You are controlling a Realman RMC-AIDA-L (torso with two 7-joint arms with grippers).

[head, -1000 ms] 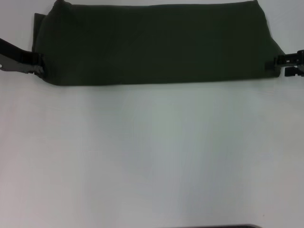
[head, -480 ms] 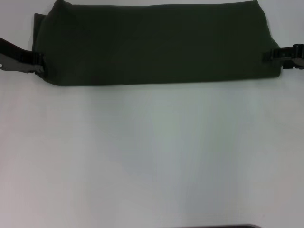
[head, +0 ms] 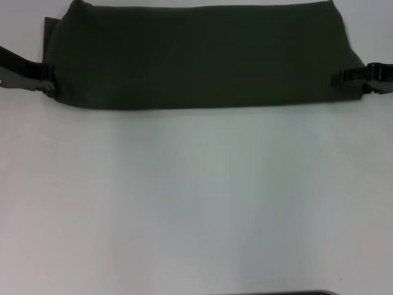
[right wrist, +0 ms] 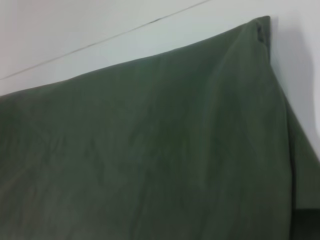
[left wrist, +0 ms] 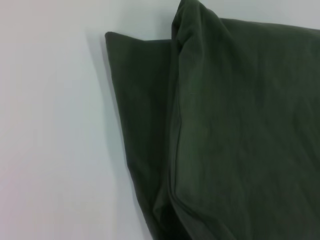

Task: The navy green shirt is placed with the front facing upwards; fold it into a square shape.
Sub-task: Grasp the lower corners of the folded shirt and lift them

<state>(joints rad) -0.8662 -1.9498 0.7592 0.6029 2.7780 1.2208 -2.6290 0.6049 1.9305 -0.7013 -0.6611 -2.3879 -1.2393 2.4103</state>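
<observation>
I am seeing the navy green shirt [head: 196, 58] lying as a wide, folded band across the far part of the white bench [head: 196, 203], its long near edge running roughly straight from side to side. No lettering or collar is showing; only plain dark cloth is facing up.

The left gripper [head: 48, 83] is sitting at the shirt's left end, low on the near corner, touching the cloth edge. The right gripper [head: 339, 78] is sitting at the opposite end, reaching in over the right edge of the shirt near its near corner. I cannot tell from the head view whether either set of jaws is open, closed or pinching fabric; both ends are small and dark against the cloth.

In the left wrist view the shirt [left wrist: 235, 130] is showing a stacked fold, with a lower layer sticking out beyond the upper one onto the bench [left wrist: 50, 130]. In the right wrist view the shirt [right wrist: 150, 150] is filling most of the picture, one corner pointing up toward the bench [right wrist: 100, 25] surface behind it.
</observation>
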